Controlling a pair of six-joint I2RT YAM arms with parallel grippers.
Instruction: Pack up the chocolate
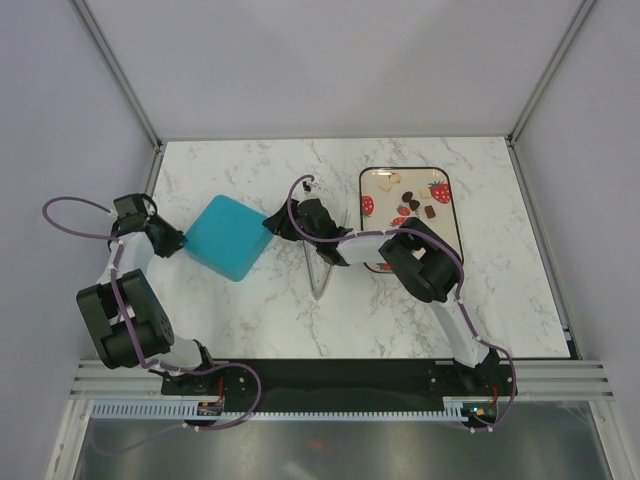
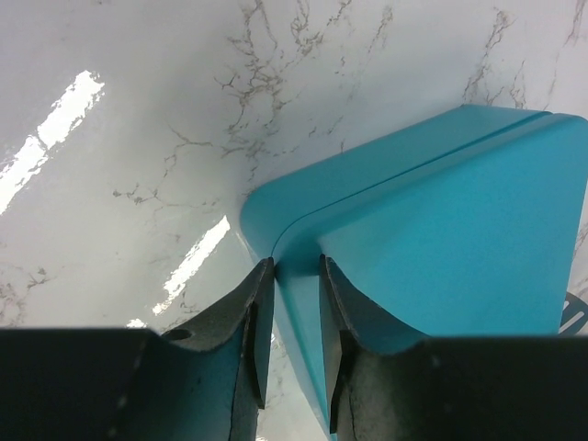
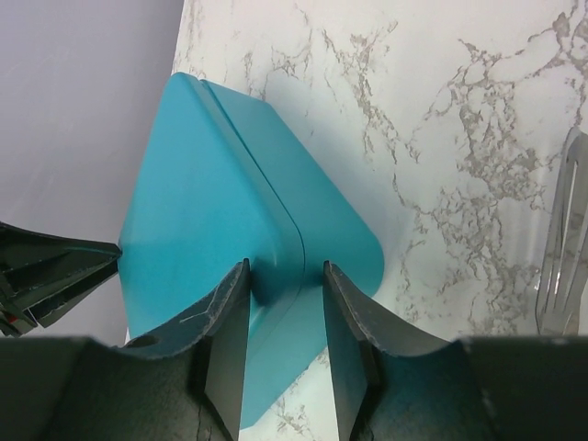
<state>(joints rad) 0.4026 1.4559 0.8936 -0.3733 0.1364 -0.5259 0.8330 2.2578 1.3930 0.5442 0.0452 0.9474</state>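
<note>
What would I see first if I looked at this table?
The bright teal box, left of middle on the marble table, with the left hand and right hand straddling opposite corners. Next, the strawberry-print tray at the far right, holding small chocolates.

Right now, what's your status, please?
Both arms' jaws straddle teal square box corners, grip unclear. Brown and cream chocolates on strawberry-print tray. Silver tongs between.

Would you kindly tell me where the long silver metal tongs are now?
In the top view, the tongs lie on the marble table between the rounded teal box and the strawberry-print tray.
</note>
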